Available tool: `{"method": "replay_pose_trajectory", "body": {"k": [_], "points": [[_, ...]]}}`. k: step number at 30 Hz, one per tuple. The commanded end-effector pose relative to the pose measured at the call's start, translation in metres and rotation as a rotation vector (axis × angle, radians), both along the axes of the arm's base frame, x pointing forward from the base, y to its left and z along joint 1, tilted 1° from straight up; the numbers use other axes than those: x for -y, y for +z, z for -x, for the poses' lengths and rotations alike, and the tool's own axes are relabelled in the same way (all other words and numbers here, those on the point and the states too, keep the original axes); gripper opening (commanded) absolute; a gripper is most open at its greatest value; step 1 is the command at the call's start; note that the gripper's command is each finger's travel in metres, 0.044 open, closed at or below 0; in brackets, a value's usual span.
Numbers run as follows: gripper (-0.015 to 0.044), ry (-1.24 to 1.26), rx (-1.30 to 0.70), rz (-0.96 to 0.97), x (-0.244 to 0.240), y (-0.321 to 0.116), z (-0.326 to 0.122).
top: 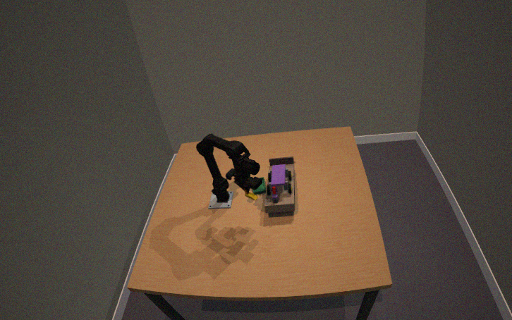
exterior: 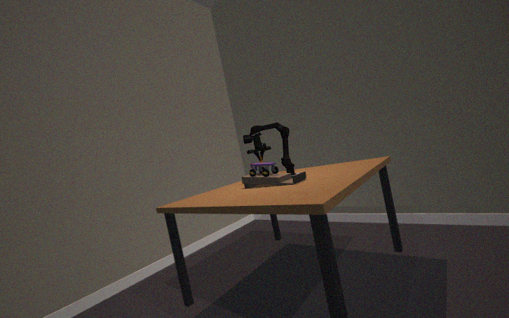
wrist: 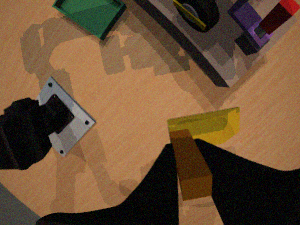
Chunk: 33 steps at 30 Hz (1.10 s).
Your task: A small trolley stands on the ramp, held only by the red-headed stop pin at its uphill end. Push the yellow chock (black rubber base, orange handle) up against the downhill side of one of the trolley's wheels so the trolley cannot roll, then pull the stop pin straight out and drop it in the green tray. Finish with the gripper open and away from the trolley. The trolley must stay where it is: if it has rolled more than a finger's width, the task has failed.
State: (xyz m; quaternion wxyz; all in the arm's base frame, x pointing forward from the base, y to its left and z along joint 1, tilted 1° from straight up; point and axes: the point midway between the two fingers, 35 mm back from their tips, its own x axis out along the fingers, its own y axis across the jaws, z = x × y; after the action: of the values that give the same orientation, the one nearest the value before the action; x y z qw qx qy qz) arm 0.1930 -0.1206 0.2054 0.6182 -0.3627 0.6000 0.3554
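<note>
Pinching the orange handle (exterior: 261, 157) (wrist: 192, 166) of the chock, the gripper (top: 247, 191) (exterior: 261, 160) (wrist: 182, 147) hangs above the table (top: 321, 238) (exterior: 248, 197) (wrist: 125, 111), its fingers closed on either side of that handle. The chock (top: 252, 196) (wrist: 215, 125) shows its yellow body just beyond the fingertips, off the ramp and apart from the trolley's wheels. On the side of the gripper away from the base plate (top: 212, 205) (wrist: 75, 138) lies the ramp (top: 285, 200) (exterior: 262, 181) (wrist: 227, 74), near the held chock in the top view. The trolley (top: 278, 174) (exterior: 263, 164) stands on it, its purple top facing up; in the wrist view one black wheel (wrist: 206, 9) with a yellow stripe shows beyond the fingertips. The red-headed pin (top: 273, 189) (wrist: 280, 15) sits at the trolley's uphill end, in its purple holder (wrist: 248, 21), also beyond the fingertips. Between the gripper and the ramp, in the top view, the green tray (top: 259, 188) (wrist: 92, 14) is partly hidden by the arm (top: 212, 163) (exterior: 285, 146) (wrist: 20, 134). Whether any wheel has rolled cannot be told.
</note>
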Motion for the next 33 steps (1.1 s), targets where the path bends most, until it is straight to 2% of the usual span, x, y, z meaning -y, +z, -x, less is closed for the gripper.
{"method": "replay_pose_trajectory", "body": {"k": [1,24,33], "points": [[0.0000,-0.122,-0.004,-0.001,0.0009,0.0000,0.0000],[0.0000,-0.919,-0.006,-0.022,0.0009,0.0001,0.0000],[0.0000,-0.951,-0.006,-0.023,-0.0037,-0.0002,-0.0010]]}}
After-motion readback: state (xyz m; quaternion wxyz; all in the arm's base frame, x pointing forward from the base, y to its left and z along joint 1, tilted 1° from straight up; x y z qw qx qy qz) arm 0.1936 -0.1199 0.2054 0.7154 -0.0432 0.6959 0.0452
